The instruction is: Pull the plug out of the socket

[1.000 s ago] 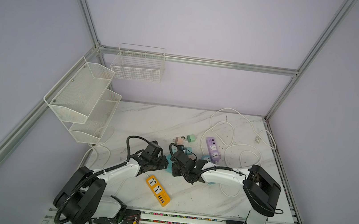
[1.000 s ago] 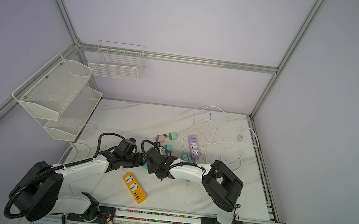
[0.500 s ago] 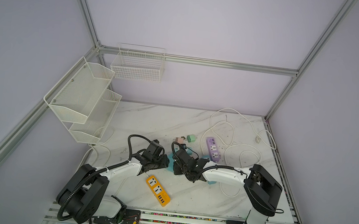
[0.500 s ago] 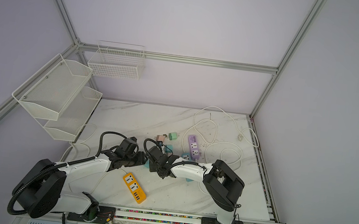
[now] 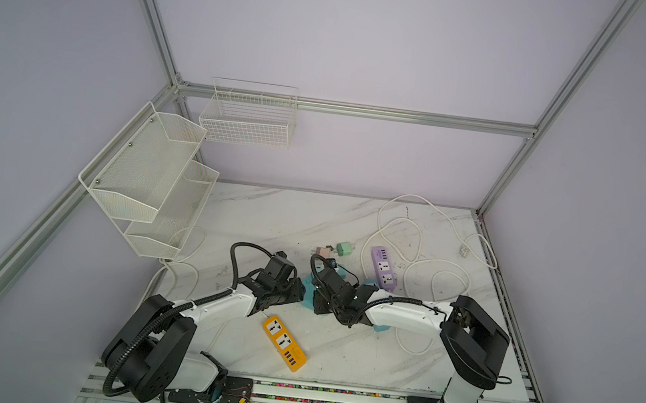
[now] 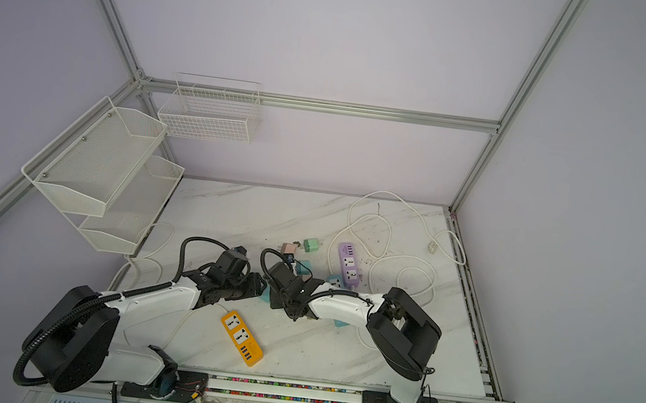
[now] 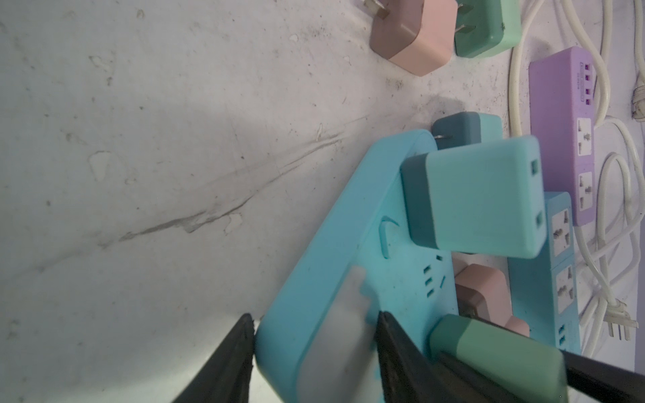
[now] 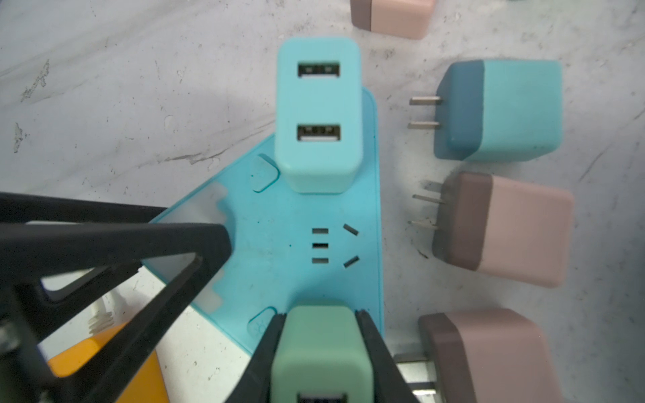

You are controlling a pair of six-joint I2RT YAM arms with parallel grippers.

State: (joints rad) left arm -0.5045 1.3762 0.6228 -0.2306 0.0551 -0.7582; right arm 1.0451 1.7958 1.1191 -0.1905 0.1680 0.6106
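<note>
Clamping the green plug [image 8: 319,349] between the narrow-set fingers [image 8: 378,352] of the right gripper [image 8: 321,314] near the middle of the tabletop [image 5: 269,212], with the plug's base sitting against the face of the teal power strip [image 7: 335,251] and its prongs hidden from view. Bracing that strip with the left gripper [image 7: 314,317], fingers set partway apart and closing over one long edge, one tip touching the side wall and the other over the top face. Showing a light-blue plug [image 8: 319,115] standing upright in the strip's far socket, and the dark slots of the middle socket between the two plugs. Showing also, just beside the strip on its side toward the back right corner, a blue plug [image 8: 502,111], a pink plug [image 8: 506,230] and a second pink plug [image 8: 488,356] lying on their sides, prongs pointing at the strip. Framing a purple strip [image 5: 383,268] toward the right edge and an orange strip [image 5: 284,343] near the front edge, both apart from the fingers.
</note>
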